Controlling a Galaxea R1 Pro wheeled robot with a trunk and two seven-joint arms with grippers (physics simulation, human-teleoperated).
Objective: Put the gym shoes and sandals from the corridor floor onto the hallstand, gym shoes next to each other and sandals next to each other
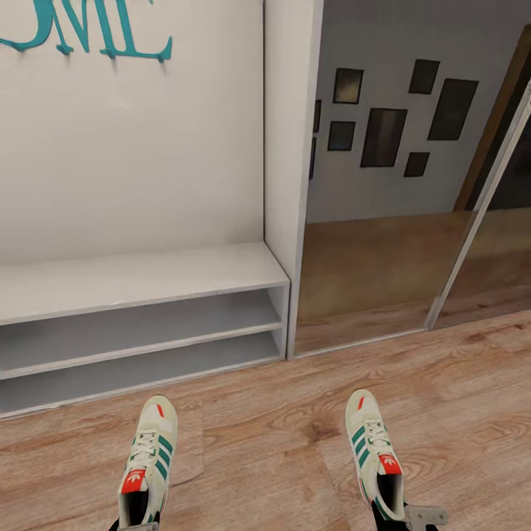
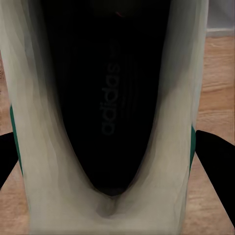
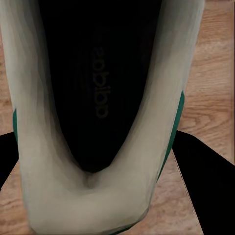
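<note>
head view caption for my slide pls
Two gym shoes, apart and toes forward, over the corridor floor facing a grey two-slot bench with teal lettering.

Off-white gym shoes (image 1: 151, 461), green stripes, red-org tongues

Even, soft, bright light with no glare; the pale grey bench unit with two shelf slots (image 1: 147, 295) shades its own recesses. Both wrist views are soft and smeared, the off-white green-striped sneakers' (image 2: 117, 122) dark insides nearly black, their printing faint
</note>
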